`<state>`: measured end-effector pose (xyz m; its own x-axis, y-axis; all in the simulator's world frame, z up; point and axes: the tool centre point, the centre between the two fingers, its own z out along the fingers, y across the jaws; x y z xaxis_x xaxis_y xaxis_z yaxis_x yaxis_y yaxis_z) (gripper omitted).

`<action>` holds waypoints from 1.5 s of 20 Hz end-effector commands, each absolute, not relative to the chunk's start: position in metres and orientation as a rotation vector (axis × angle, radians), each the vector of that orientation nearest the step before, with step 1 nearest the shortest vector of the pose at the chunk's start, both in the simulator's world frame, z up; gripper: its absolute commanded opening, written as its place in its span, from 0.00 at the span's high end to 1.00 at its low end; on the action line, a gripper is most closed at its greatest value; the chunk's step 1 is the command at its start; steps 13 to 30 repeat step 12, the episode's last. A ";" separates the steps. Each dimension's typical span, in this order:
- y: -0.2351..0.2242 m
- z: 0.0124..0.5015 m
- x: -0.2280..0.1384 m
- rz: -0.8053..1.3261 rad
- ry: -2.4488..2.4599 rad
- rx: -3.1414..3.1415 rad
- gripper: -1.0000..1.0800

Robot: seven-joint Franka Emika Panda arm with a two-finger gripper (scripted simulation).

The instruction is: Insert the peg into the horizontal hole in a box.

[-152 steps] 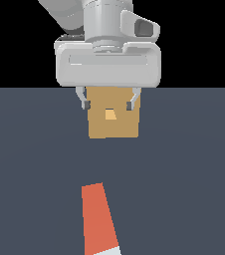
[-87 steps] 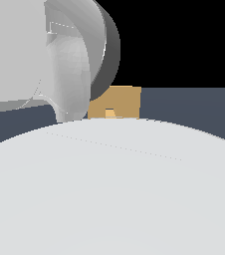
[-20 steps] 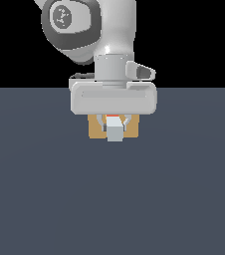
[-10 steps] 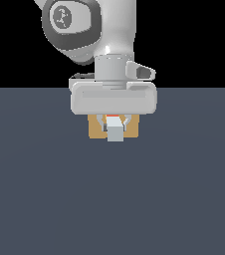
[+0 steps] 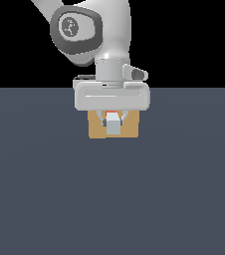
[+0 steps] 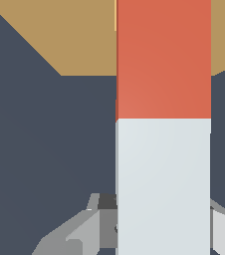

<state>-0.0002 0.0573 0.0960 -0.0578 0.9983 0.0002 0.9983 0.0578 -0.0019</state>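
Note:
The tan box stands on the dark floor, largely covered by my wrist. My gripper is shut on the peg, whose white end faces the exterior camera with a sliver of orange above it. The peg lines up with the middle of the box's face. In the wrist view the peg runs from its white part between my fingers to its orange part, which reaches over the box. The hole is hidden behind the peg; whether the tip is inside it cannot be told.
A flat dark grey floor surrounds the box on all sides. The arm's white links rise above the gripper against a black background.
Earlier the peg lay on the floor near the camera while the gripper hung by the box. Now it is held in front of the box. Over the last second it crept slightly toward the box.

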 end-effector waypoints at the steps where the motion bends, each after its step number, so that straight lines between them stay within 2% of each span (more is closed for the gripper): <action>1: 0.080 0.097 -0.001 -0.002 -2.287 -2.154 1.00; 9: 0.119 0.098 -0.002 -0.003 -2.287 -2.155 1.00; 30: 0.120 0.098 -0.001 -0.003 -2.287 -2.155 1.00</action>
